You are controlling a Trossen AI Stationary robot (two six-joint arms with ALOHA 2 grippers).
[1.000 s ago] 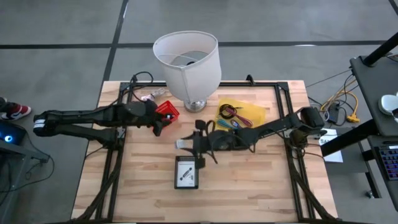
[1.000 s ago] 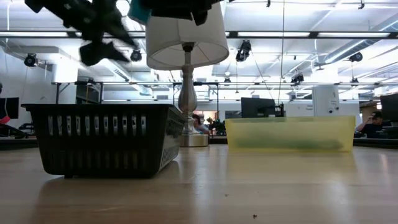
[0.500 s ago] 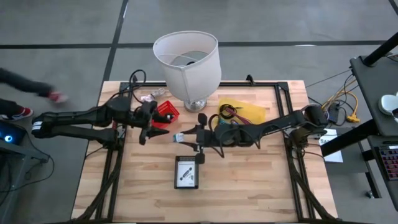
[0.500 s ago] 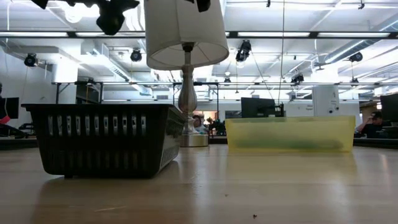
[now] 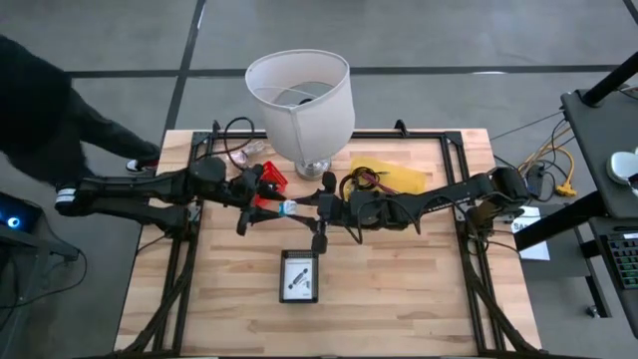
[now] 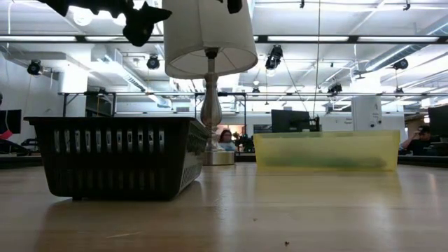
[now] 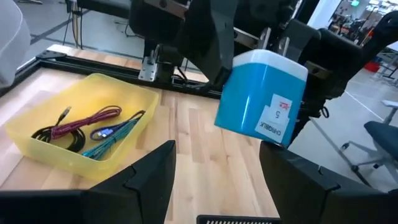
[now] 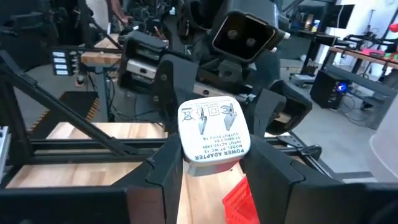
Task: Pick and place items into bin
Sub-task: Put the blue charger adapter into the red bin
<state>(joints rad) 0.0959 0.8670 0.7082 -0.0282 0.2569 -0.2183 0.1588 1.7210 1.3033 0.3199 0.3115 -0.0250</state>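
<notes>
Power adapter (image 8: 213, 138) clamped in right gripper (image 8: 211, 165) (mid-air).

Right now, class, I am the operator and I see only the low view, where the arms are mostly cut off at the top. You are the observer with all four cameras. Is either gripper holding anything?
Observer: Yes. The right gripper is shut on a power adapter, held above the table, its white printed face towards the right wrist camera.
Operator: And the left gripper?
Observer: The left gripper is open and points at the adapter's blue side, not yet around it.
Operator: What lies in the yellow tray? I see only its wall.
Observer: The yellow tray holds loose cables: black, red and teal.
</notes>
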